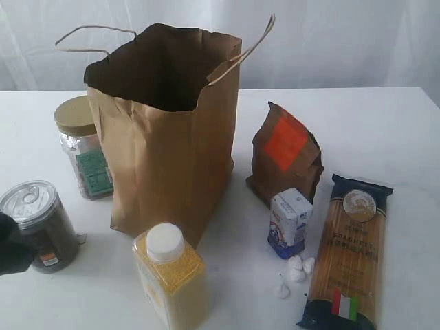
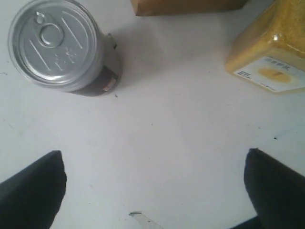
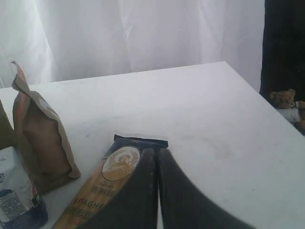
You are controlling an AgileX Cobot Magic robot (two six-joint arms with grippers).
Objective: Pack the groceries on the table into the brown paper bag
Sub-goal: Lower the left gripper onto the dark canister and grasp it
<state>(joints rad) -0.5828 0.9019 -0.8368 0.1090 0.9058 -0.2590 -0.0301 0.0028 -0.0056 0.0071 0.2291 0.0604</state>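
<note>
Exterior view first: the brown paper bag [image 1: 168, 137] stands upright and open-mouthed on the white table [image 1: 385, 130]. Nothing can be made out in its dark inside. The tan-lidded jar [image 1: 81, 148] is half hidden behind the bag. The left gripper [image 1: 9, 247] is only a black lump cut off by the frame edge, just beside the silver-topped can [image 1: 40, 225], and its fingers cannot be made out here. The yellow-grain bottle [image 1: 172, 278] loses its base to the frame edge. The brown pouch [image 1: 285, 155], the white-blue carton [image 1: 289, 221] and the spaghetti pack [image 1: 350, 251] sit well away from that gripper. A few small white lumps [image 1: 297, 269] lie by the carton, too small to identify.

Over to the left wrist view: the left gripper [image 2: 155, 191] is spread wide with nothing in it, only bare table between its fingers [image 2: 33, 191]. Ahead of one finger is the can [image 2: 59, 45]. Ahead of the other is the bottle [image 2: 269, 47], cropped. A sliver of the bag [image 2: 186, 5] shows beyond both.

Right wrist view: the right gripper [image 3: 157, 151] is pressed fully closed and holds nothing. The spaghetti pack [image 3: 102, 186] lies just beside and partly under its fingers [image 3: 138, 200]. Whether they touch the pack cannot be told. Further to that side are the pouch [image 3: 40, 138] and the carton [image 3: 16, 191], the carton cut off.
</note>
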